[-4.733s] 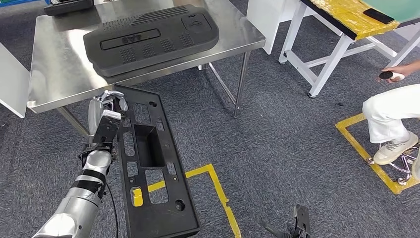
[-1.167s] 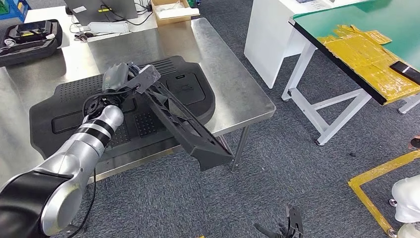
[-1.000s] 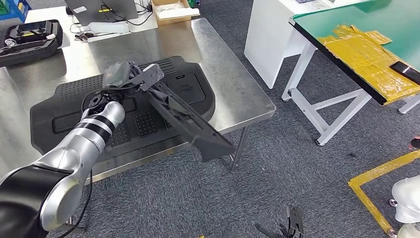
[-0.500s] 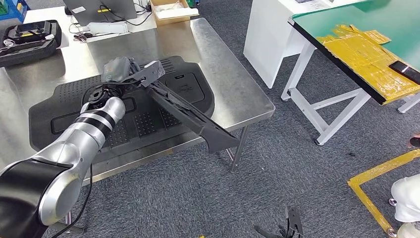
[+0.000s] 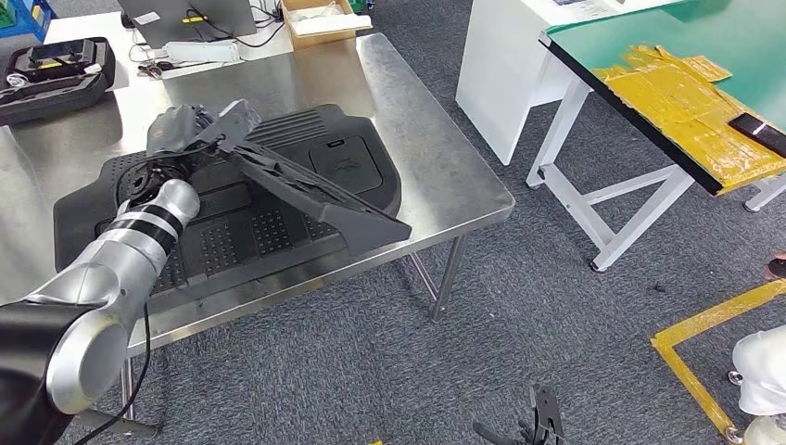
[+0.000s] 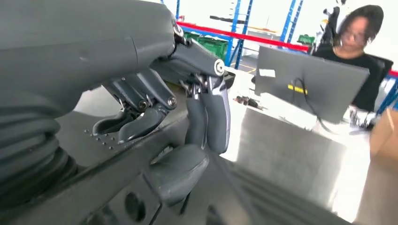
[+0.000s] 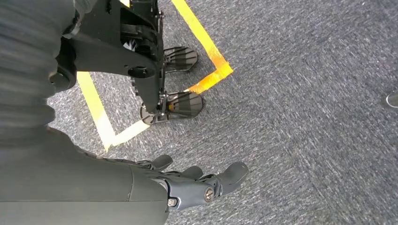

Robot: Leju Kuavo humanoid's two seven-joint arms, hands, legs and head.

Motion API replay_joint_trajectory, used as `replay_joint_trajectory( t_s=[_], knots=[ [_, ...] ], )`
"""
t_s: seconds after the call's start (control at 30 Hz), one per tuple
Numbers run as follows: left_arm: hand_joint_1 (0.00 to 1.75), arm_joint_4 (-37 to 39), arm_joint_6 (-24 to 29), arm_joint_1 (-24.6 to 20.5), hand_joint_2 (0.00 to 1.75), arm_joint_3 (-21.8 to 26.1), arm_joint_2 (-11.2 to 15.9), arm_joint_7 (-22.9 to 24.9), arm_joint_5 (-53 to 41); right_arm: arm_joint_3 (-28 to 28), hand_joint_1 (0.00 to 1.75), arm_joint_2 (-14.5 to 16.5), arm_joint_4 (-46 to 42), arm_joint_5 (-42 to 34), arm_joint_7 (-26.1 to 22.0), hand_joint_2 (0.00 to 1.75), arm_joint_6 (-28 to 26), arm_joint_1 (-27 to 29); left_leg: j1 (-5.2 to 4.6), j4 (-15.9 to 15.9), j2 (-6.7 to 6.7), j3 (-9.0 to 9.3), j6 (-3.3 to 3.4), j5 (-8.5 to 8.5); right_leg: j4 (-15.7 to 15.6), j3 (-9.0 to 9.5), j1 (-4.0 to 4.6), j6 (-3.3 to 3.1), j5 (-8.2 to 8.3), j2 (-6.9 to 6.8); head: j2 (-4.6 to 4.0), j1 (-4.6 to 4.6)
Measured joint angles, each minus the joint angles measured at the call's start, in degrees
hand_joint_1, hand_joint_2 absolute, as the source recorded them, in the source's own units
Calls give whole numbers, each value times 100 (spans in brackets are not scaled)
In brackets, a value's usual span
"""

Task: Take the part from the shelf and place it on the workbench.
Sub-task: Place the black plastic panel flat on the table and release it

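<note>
In the head view, the placing step is judged to be in hand. The part (image 5: 306, 190), a long, flat black plastic frame with cut-outs, is held at one end by the left hand (image 5: 190, 132) and is slanted down over the bench (image 5: 436, 158). Its far end lies at or near the front edge of the large black moulded panel (image 5: 111, 209) already lying there; whether it touches cannot be told. The bench top is brushed steel, smooth and reflective; the panel is matt, with ribbed and dotted patches. The next move is judged to call for the held end to be lowered until the part lies flat, and only then for the grip to be released, since the overhanging end could tip off the bench edge.

In the left wrist view, the fingers (image 6: 209, 112) are seen curled over the upper face of the part (image 6: 108, 187), with the thick grey thumb pressed against it from the other side. The grip is closed on the part. A person and a dark monitor (image 6: 309, 82) are seen beyond.

In the right wrist view, the right hand (image 7: 197, 180) hangs over grey carpet with yellow tape lines (image 7: 202, 33); its fingers are loosely spread and nothing is held.
</note>
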Motion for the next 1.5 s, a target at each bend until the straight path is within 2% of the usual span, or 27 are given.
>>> replay_joint_trajectory(
  t_s=[0.13, 0.3, 0.63, 1.2, 1.5],
  knots=[
    [175, 35, 135, 5, 175, 354, 149, -219, 141, -25, 0, 11, -1, 58, 22, 175, 0, -12, 0, 0, -1, 0, 0, 0, 2, -2, 0, -1, -1, 0, 0, 1],
    [175, 54, 222, 13, 175, 572, 247, -286, 204, -38, 0, 19, 1, 82, 25, 175, 0, -18, 0, 0, -1, -1, 0, 0, 3, -2, 0, -1, -1, 0, 0, 1],
    [175, 97, 331, 90, 175, 1159, 500, -715, 613, -135, 0, 27, -1, 216, 32, 175, 0, -24, 0, 0, -2, -5, -1, 0, 4, -7, 0, -2, -1, -1, 0, 0],
    [175, 105, 579, 159, 175, 1504, 648, -922, 684, -193, 0, 31, -1, 322, 32, 175, 9, -41, 1, 0, -3, -9, -1, 0, 4, -10, 0, -2, -2, -2, 0, 1],
    [175, 172, 701, 193, 175, 1704, 862, -862, 700, -256, 0, 38, 0, 390, 32, 175, 13, -41, 2, 0, -2, -9, -1, 0, 5, -13, 1, -2, -2, -1, 0, 2]
  ],
)
